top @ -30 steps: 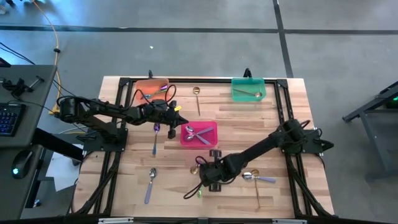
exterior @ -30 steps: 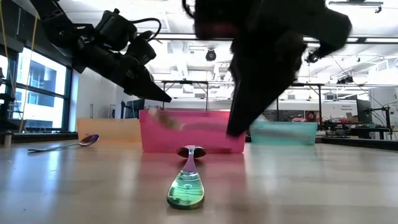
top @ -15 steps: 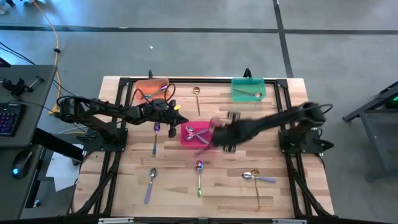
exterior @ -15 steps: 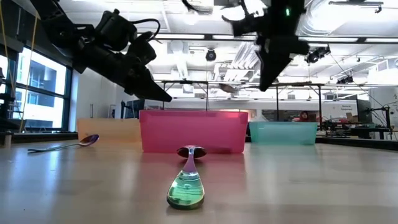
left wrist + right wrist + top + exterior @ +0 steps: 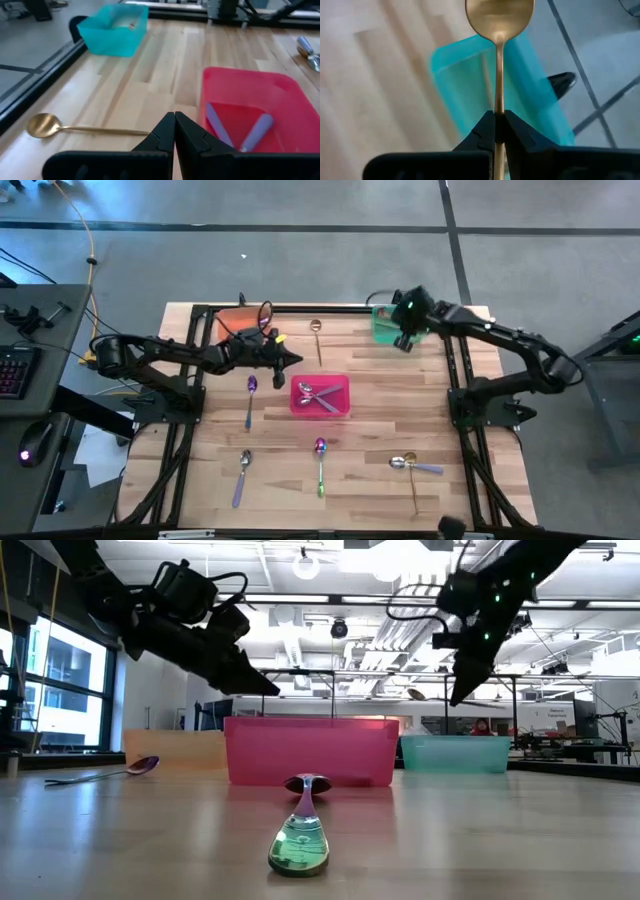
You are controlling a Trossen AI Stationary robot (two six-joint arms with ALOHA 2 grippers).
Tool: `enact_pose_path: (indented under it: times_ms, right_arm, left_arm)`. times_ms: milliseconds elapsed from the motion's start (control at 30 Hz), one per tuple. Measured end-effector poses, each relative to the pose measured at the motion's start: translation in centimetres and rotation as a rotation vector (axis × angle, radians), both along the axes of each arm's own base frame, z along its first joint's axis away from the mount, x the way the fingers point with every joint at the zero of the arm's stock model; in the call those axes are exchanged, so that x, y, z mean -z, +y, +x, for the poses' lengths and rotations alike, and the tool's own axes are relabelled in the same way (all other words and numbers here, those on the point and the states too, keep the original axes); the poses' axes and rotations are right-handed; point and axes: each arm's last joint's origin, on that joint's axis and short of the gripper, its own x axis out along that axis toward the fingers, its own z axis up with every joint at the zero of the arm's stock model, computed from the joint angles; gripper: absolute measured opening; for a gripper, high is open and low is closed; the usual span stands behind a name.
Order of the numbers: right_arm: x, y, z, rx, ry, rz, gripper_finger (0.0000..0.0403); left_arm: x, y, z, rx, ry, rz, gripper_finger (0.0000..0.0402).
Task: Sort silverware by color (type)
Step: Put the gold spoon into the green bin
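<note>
My right gripper (image 5: 402, 341) hangs over the green bin (image 5: 385, 330) at the far right, shut on a gold spoon (image 5: 499, 30). My left gripper (image 5: 296, 358) is shut and empty, in the air between the orange bin (image 5: 232, 315) and the pink bin (image 5: 342, 385). It also shows in its wrist view (image 5: 174, 121). Loose on the table lie a gold spoon (image 5: 316, 332), a purple spoon (image 5: 250, 395), an iridescent spoon (image 5: 320, 463), a lilac-handled spoon (image 5: 241, 472), and two spoons (image 5: 412, 468) at the near right. My right gripper pinches the gold spoon's thin handle (image 5: 498, 102) between its two fingertips (image 5: 482, 127). The handle runs on forward beyond the fingers, with the bowl (image 5: 500, 14) at the far end. The spoon is lifted clear, above the green bin (image 5: 470, 85).
The pink bin holds lilac-handled spoons (image 5: 250, 131), the orange bin holds a few spoons, and the green bin holds a gold one (image 5: 400, 331). A black frame rail (image 5: 320, 308) runs along the table's far edge. Bare wood lies between the bins and the near spoons.
My right gripper has risen from the table's near middle with the gold spoon and swung fast toward the far right, ending over the green bin. The spoon is lifted clear of the table. My left gripper has drawn a little toward the far edge, still shut.
</note>
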Motion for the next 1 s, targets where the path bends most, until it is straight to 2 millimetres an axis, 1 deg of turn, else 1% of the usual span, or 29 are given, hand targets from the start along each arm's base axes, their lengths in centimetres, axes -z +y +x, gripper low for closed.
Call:
enact_pose_path:
  times_ms: [100, 233, 333, 433, 533, 633, 833, 1000]
  right_arm:
    - [0.6, -2.7, -0.9, 0.016, -0.048, -0.007, 0.0]
    - [2.2, -5.4, -1.2, 0.022, -0.062, -0.012, 0.0]
    - [3.9, -7.0, -1.4, 0.043, -0.039, 0.006, 0.0]
    - [5.4, -8.0, -1.5, 0.058, -0.017, 0.024, 0.0]
    - [6.4, -8.5, -1.7, 0.068, -0.005, 0.053, 0.0]
    - [7.0, -8.8, -1.8, 0.072, 0.004, 0.073, 0.0]
    - [7.3, -8.7, -1.9, 0.11, -0.002, 0.108, 0.0]
    - [7.7, -8.1, -2.2, 0.138, 0.034, 0.179, 0.0]
  left_arm:
    - [-0.1, 0.5, -0.1, -0.02, -0.015, 0.007, 0.0]
    - [-0.2, 1.2, -0.4, -0.05, -0.016, 0.005, 0.0]
    - [-0.2, 1.8, -0.7, -0.078, -0.018, -0.002, 0.0]
    - [-0.2, 2.3, -1.0, -0.099, -0.018, -0.002, 0.0]
    - [-0.2, 2.6, -1.1, -0.113, -0.018, -0.002, 0.0]
    - [-0.2, 2.9, -1.3, -0.124, -0.018, -0.003, 0.0]
    - [-0.2, 3.0, -1.3, -0.135, -0.022, -0.016, 0.0]
    - [-0.2, 3.0, -1.3, -0.134, -0.023, -0.016, 0.0]
